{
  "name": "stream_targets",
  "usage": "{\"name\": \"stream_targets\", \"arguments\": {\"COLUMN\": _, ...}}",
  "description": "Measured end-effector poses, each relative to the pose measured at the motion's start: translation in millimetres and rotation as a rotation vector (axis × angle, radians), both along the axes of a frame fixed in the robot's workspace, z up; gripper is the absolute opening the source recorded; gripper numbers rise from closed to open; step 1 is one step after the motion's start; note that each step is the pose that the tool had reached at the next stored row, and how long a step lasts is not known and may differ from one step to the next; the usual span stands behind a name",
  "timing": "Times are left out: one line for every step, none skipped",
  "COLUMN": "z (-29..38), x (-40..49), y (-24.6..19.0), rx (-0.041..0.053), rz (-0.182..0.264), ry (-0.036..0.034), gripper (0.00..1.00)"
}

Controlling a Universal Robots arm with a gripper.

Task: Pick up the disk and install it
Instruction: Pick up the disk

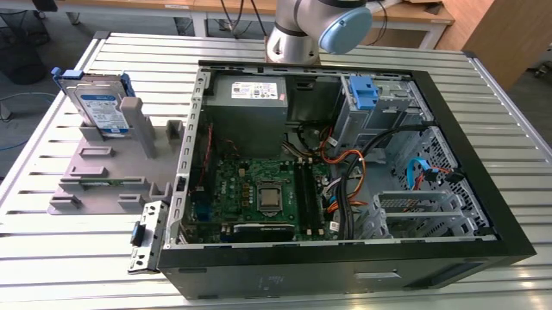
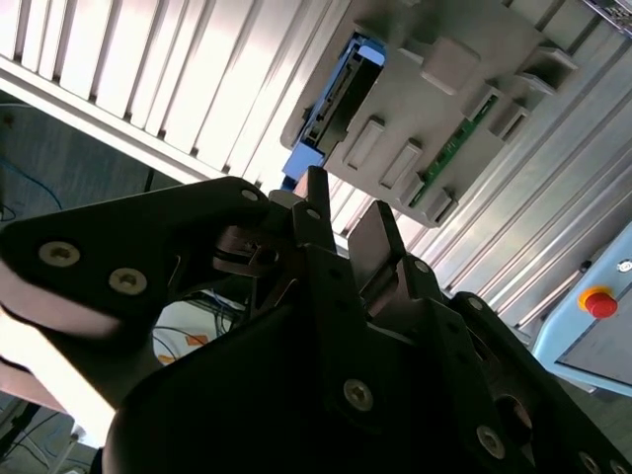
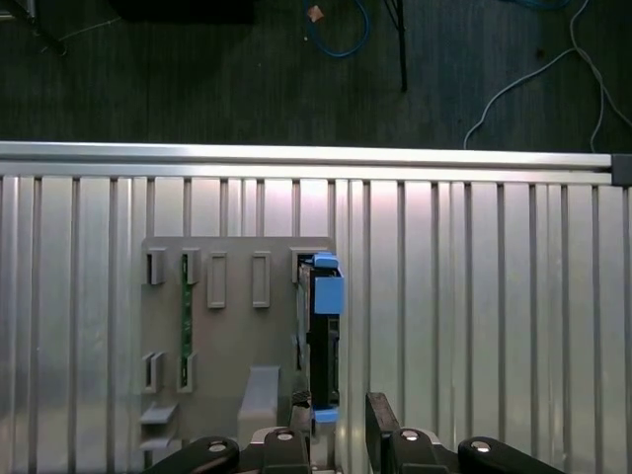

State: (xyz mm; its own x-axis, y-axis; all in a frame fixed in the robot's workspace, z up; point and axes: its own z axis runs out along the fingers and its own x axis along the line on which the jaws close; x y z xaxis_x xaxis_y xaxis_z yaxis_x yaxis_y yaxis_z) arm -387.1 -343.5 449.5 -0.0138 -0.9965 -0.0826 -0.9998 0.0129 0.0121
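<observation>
Early stage. Disk (image 1: 95, 106) not picked yet, stands upright in grey holder (image 1: 97, 173) on desk (image 1: 61, 271), exterior view's left of open PC case (image 1: 345, 259). My fingers (image 3: 380, 427) spread apart, empty, hovering above disk. Pick + install both left.

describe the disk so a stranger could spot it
Beside the open computer case, on the exterior view's left, sits a grey holder. The disk stands on edge at its far end: silver, with a white-and-blue label and blue frame, unlike the bare blue bracket inside the case.
</observation>
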Motion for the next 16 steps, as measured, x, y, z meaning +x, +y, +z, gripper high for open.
{"name": "stream_targets", "arguments": {"z": -0.6, "x": 0.0, "y": 0.0, "rx": 0.0000, "rz": 0.000, "ry": 0.0000, "gripper": 0.35}}
{"name": "stream_targets", "arguments": {"z": -0.9, "x": 0.0, "y": 0.0, "rx": 0.0000, "rz": 0.000, "ry": 0.0000, "gripper": 0.35}}
{"name": "stream_targets", "arguments": {"z": -0.9, "x": 0.0, "y": 0.0, "rx": -0.0001, "rz": 0.000, "ry": 0.0001, "gripper": 0.35}}
{"name": "stream_targets", "arguments": {"z": -0.9, "x": 0.0, "y": 0.0, "rx": -0.0001, "rz": 0.000, "ry": 0.0002, "gripper": 0.35}}
{"name": "stream_targets", "arguments": {"z": -1.0, "x": 0.0, "y": 0.0, "rx": 0.0000, "rz": 0.000, "ry": 0.0001, "gripper": 0.35}}
{"name": "stream_targets", "arguments": {"z": -1.1, "x": 0.0, "y": 0.0, "rx": 0.0000, "rz": 0.000, "ry": 0.0000, "gripper": 0.35}}
{"name": "stream_targets", "arguments": {"z": -1.4, "x": 0.0, "y": 0.0, "rx": 0.0000, "rz": 0.000, "ry": -0.0001, "gripper": 0.35}}
{"name": "stream_targets", "arguments": {"z": -1.9, "x": 0.0, "y": 0.0, "rx": 0.0001, "rz": 0.000, "ry": -0.0002, "gripper": 0.35}}
{"name": "stream_targets", "arguments": {"z": -2.2, "x": 0.0, "y": 0.0, "rx": 0.0001, "rz": 0.000, "ry": -0.0002, "gripper": 0.35}}
{"name": "stream_targets", "arguments": {"z": -2.2, "x": 0.0, "y": 0.0, "rx": 0.0000, "rz": 0.000, "ry": 0.0000, "gripper": 0.35}}
{"name": "stream_targets", "arguments": {"z": -2.9, "x": 0.0, "y": 0.0, "rx": 0.0000, "rz": 0.000, "ry": 0.0000, "gripper": 0.35}}
{"name": "stream_targets", "arguments": {"z": -3.6, "x": 0.0, "y": 0.0, "rx": 0.0000, "rz": 0.000, "ry": 0.0000, "gripper": 0.35}}
{"name": "stream_targets", "arguments": {"z": -3.7, "x": 0.0, "y": 0.0, "rx": 0.0000, "rz": 0.000, "ry": 0.0000, "gripper": 0.35}}
{"name": "stream_targets", "arguments": {"z": -3.7, "x": 0.0, "y": 0.0, "rx": 0.0000, "rz": 0.000, "ry": 0.0000, "gripper": 0.35}}
{"name": "stream_targets", "arguments": {"z": -3.7, "x": 0.0, "y": 0.0, "rx": 0.0000, "rz": 0.000, "ry": 0.0000, "gripper": 0.35}}
{"name": "stream_targets", "arguments": {"z": -3.7, "x": 0.0, "y": 0.0, "rx": 0.0000, "rz": 0.000, "ry": 0.0000, "gripper": 0.35}}
